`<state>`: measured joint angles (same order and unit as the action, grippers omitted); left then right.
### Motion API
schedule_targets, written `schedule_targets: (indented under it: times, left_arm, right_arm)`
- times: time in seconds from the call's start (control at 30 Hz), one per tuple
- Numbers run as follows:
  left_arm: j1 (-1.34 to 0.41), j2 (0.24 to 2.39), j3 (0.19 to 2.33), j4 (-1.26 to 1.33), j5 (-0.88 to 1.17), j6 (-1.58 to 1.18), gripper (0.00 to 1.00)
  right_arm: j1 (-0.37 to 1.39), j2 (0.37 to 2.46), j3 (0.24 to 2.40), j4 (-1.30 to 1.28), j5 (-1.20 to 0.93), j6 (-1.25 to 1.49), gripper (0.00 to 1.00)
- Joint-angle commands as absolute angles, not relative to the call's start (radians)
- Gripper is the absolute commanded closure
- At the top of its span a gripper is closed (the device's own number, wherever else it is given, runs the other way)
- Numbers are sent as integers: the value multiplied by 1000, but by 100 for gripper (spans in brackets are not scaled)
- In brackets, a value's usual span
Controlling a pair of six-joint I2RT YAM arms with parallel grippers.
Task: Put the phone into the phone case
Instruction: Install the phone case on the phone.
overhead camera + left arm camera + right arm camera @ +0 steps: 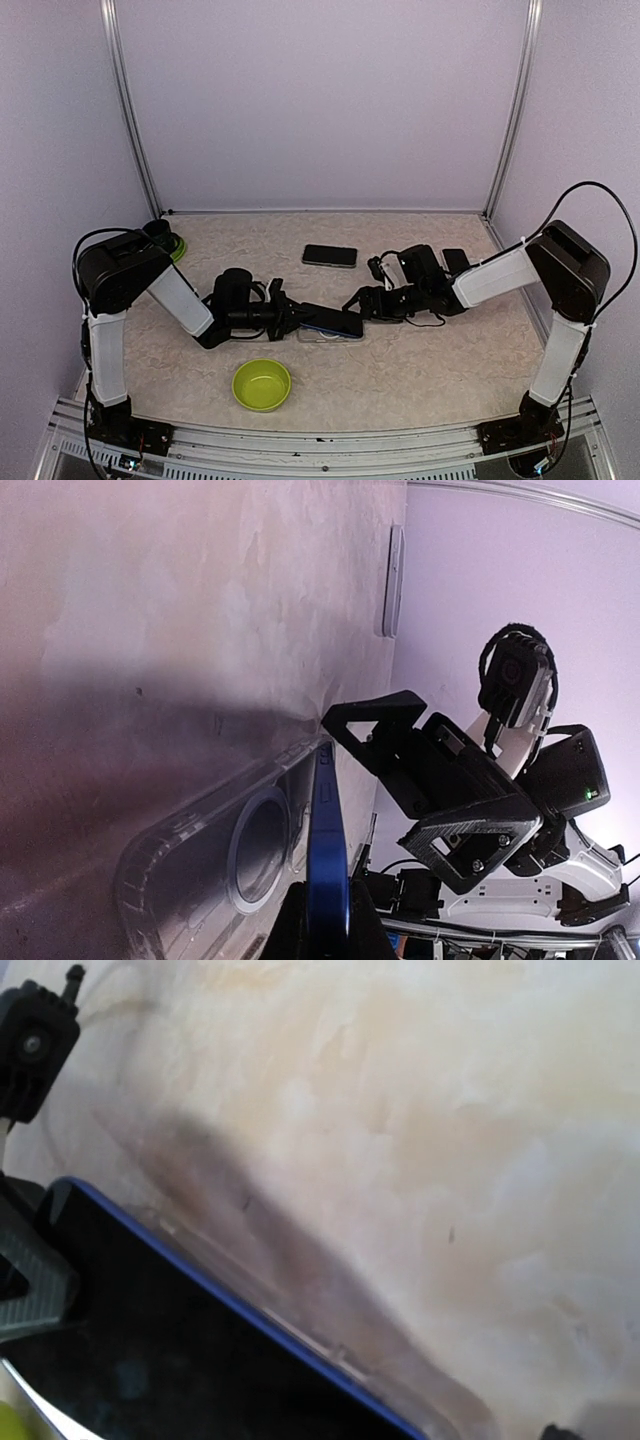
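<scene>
The phone [333, 320], black-screened with a blue rim, is tilted over the clear phone case [322, 337] lying flat mid-table. My left gripper [289, 317] is shut on the phone's left end. In the left wrist view the blue edge [328, 830] stands pinched between my fingertips [290, 930], with the case [215, 865] and its ring beside it. My right gripper [363, 301] stands open at the phone's right end, with nothing between its fingers. The right wrist view shows the phone's screen [190, 1360] above the case's rim [335, 1348]; its own fingers are mostly out of frame.
A second dark phone [329, 256] lies farther back at centre. A dark flat object [456, 261] sits behind the right arm. A green bowl [262, 385] stands near the front edge. A black cup on a green dish [168, 240] sits at the back left.
</scene>
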<state>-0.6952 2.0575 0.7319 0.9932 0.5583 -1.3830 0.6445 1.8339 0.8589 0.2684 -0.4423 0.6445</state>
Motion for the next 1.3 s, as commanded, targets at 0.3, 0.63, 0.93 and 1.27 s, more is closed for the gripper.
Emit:
schedule_targets:
  times: [0.3,0.63,0.93,1.27]
  left_arm:
    - [-691,1972,727,1157,594,-1365,100]
    - [-702,1970,718,1172,596,-1362,100]
    - [-709,1977,721,1172,600,-1367,100]
    - [-712,1990,721,1172,606,-1369,100]
  right_arm:
    - [632,1835,815,323,-533,710,6]
    - [639,1868,796,532,-691,822,27]
    - [673,1931,804,719,-802,906,46]
    - [675,1939,793,757,-816,916,65]
